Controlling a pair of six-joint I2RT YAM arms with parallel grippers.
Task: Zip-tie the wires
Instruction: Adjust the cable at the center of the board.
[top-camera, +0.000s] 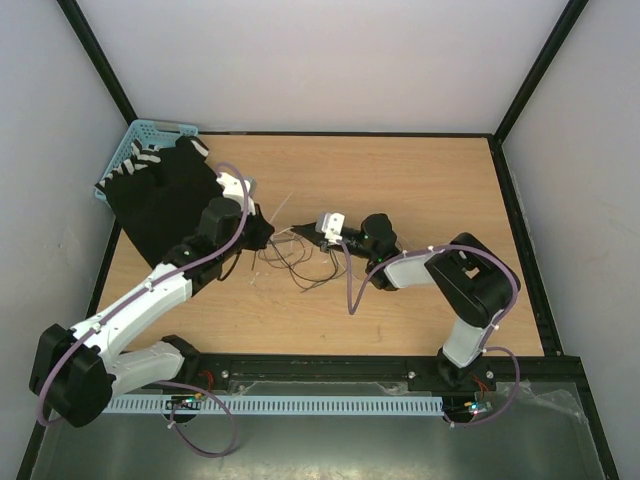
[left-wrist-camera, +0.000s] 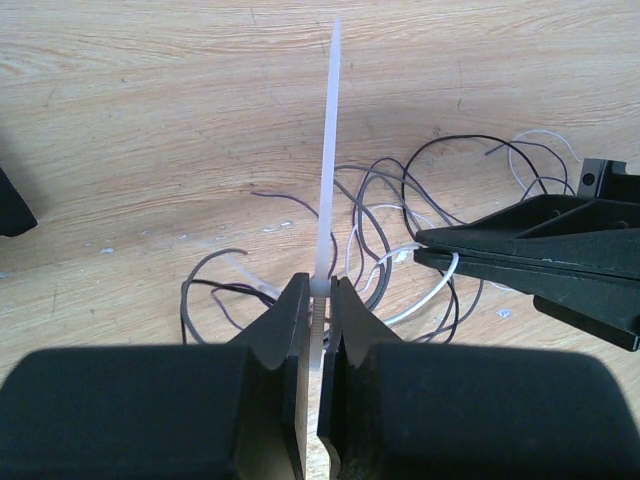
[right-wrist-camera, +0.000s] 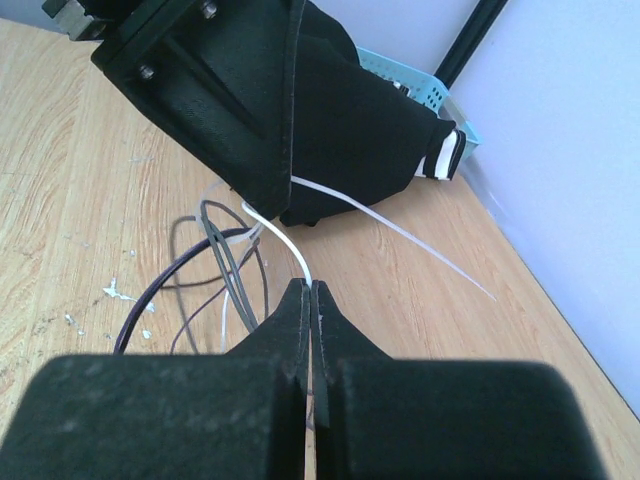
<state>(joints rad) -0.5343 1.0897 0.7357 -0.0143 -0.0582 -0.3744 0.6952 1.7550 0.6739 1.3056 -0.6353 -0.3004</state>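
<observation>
The wires (top-camera: 300, 268) are thin dark strands with a few white ones, hanging in loose loops above the wooden table between both grippers; they also show in the left wrist view (left-wrist-camera: 400, 200) and the right wrist view (right-wrist-camera: 215, 250). My left gripper (top-camera: 264, 232) (left-wrist-camera: 320, 285) is shut on a white zip tie (left-wrist-camera: 328, 150), whose long tail sticks out past the tips (right-wrist-camera: 420, 240). My right gripper (top-camera: 300, 233) (right-wrist-camera: 310, 287) is shut on a thin white strand (right-wrist-camera: 280, 240) that curves to the left gripper's tips. I cannot tell whether that strand is part of the zip tie.
A black cloth (top-camera: 165, 200) lies at the back left, partly over a light blue basket (top-camera: 140, 140) (right-wrist-camera: 430, 85). Black frame posts stand at the back corners. A white slotted rail (top-camera: 300, 405) runs along the near edge. Purple cables (top-camera: 350, 280) hang from the arms.
</observation>
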